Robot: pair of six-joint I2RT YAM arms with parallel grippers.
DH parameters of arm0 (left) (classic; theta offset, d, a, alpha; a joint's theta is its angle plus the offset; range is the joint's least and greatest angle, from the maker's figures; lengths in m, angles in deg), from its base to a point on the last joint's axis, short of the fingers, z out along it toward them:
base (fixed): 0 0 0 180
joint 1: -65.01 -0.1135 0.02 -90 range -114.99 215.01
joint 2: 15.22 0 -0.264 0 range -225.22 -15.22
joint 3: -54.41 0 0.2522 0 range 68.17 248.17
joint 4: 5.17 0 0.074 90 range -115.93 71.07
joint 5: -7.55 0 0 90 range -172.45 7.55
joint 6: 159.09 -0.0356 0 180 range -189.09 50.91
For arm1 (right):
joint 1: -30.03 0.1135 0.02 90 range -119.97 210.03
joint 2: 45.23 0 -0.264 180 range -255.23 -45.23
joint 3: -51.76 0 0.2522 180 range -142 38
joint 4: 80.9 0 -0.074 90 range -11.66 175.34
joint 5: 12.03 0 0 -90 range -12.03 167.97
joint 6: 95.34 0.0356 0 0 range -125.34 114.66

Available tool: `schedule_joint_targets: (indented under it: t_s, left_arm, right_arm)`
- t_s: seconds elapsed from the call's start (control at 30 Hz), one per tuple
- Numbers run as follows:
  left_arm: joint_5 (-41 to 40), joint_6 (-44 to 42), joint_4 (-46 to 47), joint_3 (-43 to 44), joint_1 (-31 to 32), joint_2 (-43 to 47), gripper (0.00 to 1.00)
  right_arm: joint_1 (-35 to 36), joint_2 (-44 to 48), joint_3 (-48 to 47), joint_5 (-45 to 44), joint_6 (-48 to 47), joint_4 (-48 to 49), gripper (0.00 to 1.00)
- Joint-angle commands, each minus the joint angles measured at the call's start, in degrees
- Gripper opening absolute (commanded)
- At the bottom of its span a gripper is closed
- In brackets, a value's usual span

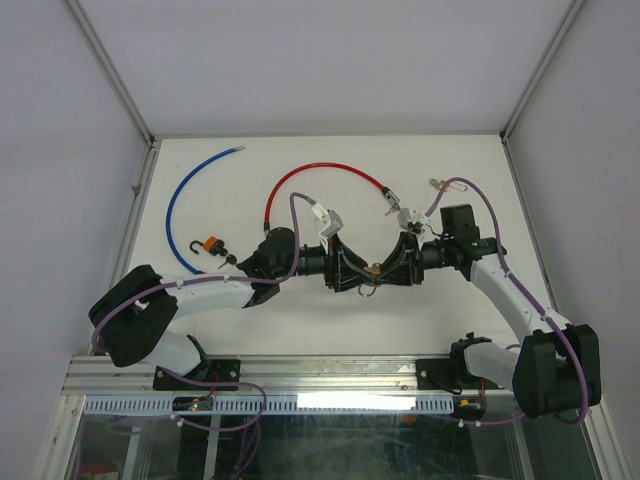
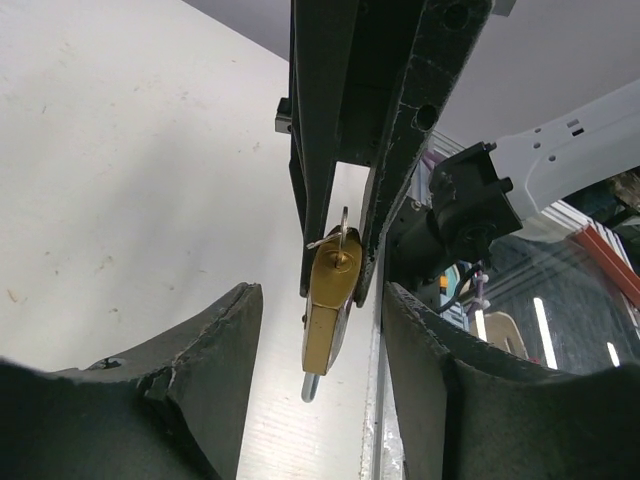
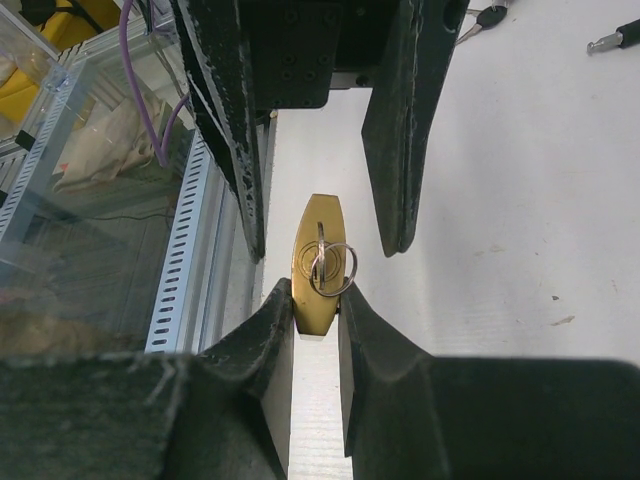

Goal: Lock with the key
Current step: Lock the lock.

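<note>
- My right gripper (image 3: 316,300) is clenched on the brass padlock (image 3: 318,215), pinching its flat body just ahead of my wrist, above the table (image 3: 520,200).
- The key (image 3: 320,250) sits in the keyhole with its ring (image 3: 340,268) hanging off it. It points across the line between my two grippers, toward neither one.
- My left gripper (image 2: 320,300) faces the key with its jaws apart, one on either side, touching neither key nor padlock.
- By my judgement the padlock is picked up and the key is inserted. What is left is to pinch the key and turn it.
- I cannot tell whether the shackle is seated.
</note>
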Motion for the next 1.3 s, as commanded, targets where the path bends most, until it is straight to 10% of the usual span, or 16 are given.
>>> schedule_joint_targets:
  t_s: [0.0,0.4,0.5,0.93,1.27]
  left_arm:
    - [3.7,0.3,2.8,2.8,-0.2,-1.5,0.51]
    - [5.9,0.5,3.7,3.2,-0.2,-2.7,0.13]
    - [5.4,0.9,5.8,2.1,-0.2,-1.8,0.0]
    - [-3.4,8.2,24.0,-8.6,-0.7,5.2,0.0]
    - [-10.1,15.3,43.2,-13.4,-0.9,4.1,0.0]
  right_arm:
    - [0.4,0.3,-3.1,4.1,-1.3,0.4,0.0]
    - [0.5,0.3,-3.0,4.1,-1.6,0.3,0.0]
    - [0.5,0.5,-2.9,3.7,-1.7,0.4,0.17]
    - [0.3,2.6,-1.9,4.4,2.1,3.7,0.61]
    - [4.3,4.1,5.9,4.8,31.9,33.6,0.62]
